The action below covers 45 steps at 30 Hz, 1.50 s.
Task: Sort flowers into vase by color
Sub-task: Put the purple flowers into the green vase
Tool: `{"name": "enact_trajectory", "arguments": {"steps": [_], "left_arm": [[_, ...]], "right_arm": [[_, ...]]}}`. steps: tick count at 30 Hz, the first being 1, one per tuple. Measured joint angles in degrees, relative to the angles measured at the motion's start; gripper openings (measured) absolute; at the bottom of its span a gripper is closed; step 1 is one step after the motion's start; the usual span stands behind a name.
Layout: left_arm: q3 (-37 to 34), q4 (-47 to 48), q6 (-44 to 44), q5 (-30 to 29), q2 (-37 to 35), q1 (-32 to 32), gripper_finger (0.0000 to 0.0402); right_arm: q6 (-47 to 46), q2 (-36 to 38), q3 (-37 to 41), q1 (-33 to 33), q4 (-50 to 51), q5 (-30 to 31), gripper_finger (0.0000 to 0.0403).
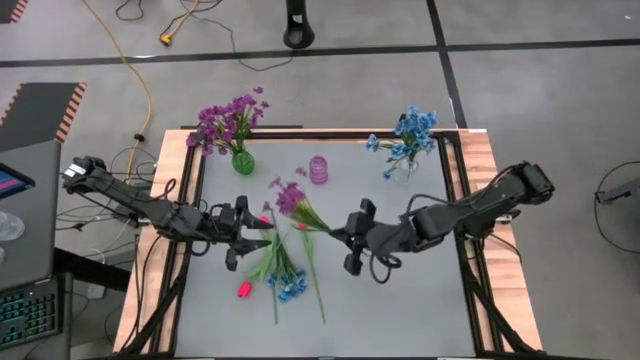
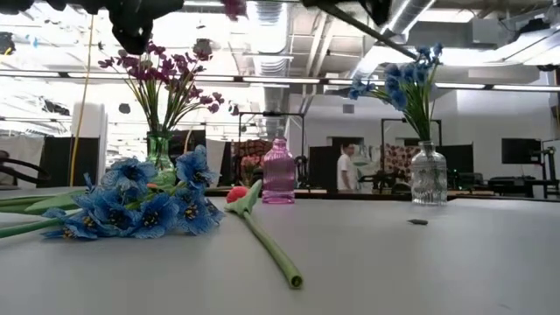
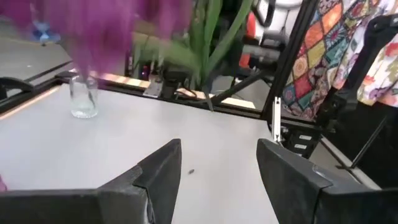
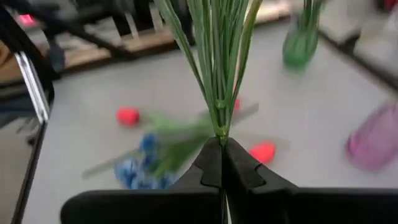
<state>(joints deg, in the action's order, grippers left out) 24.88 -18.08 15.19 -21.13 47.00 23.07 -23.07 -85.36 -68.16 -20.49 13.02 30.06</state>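
The right gripper, pinched on the purple sprig at table centre, should carry it upright toward the green vase at eleven o'clock, clear of the half-open left gripper.

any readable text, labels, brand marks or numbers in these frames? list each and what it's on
None readable.
Green vase, pink vase, clear vase: no labels or marks showing.
Keyboard at the high view's edge: key legends too small to read.
Patterned cloth behind the table: a print, no letters.
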Motion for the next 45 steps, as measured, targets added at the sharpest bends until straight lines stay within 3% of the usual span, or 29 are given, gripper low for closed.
{"name": "enact_trajectory", "arguments": {"steps": [7,17,26,45], "left_arm": [[0.0,-7.3,-5.4,-0.7,0.0,0.0,0.0196],[0.0,-19.8,-17.6,-4.3,1.4,-0.1,0.0196],[0.0,-24.2,-19.0,-4.8,6.3,-1.6,0.0196],[1.1,-37.0,-22.1,-0.7,15.1,-2.2,0.0196]], "right_arm": [[12.7,-1.1,-0.1,2.6,-15.5,0.0,0.0027],[19.2,-6.7,0.0,4.9,-30.7,-3.1,0.0028],[27.7,-13.2,0.0,5.6,-45.6,-7.4,0.0030],[29.1,-15.3,-0.2,6.3,-51.9,-9.0,0.0031]]}}
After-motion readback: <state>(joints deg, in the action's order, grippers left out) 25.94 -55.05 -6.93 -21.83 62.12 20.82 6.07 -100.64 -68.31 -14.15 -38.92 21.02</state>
